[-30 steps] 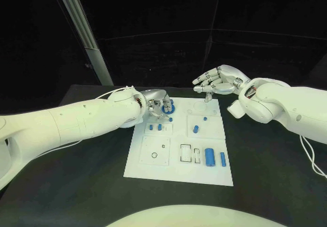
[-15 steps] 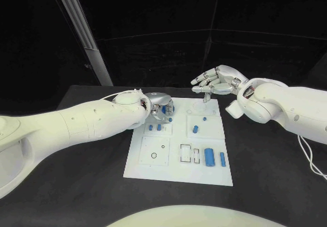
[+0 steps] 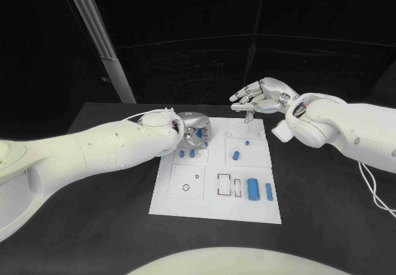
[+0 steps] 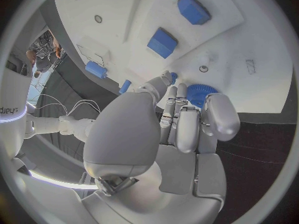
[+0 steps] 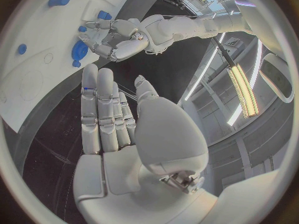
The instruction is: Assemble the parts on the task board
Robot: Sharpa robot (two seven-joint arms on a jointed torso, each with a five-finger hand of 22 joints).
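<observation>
Presently, one moment itemised.
Table [image 3: 91,229]: black; bare dark surface lies open on both long sides of the board and in front of its near edge.
Task board [image 3: 216,209]: white plate in the middle of the table, long edges running away from the robot, near edge free of both arms.
Left hand [image 3: 194,129]: at the board's far left corner, fingers [image 4: 187,127] curled down over a blue gear [image 4: 201,93]; whether they actually grip it cannot be told.
Blue gear, position: at the far left edge of the board, just inside the rim, partly hidden under the hand.
Right hand [image 3: 262,97]: raised above the board's far right edge, fingers [image 5: 99,109] extended side by side and released, holding nothing; well apart from the left hand.
Small blue blocks [image 3: 186,153]: a pair, just nearer than the left hand, on the left half.
Small blue peg [image 3: 236,154]: on the right half, mid-board, nothing touching it.
Blue cylinders [image 3: 259,189]: two lying side by side near the right edge, in the near half; open board around them.
</observation>
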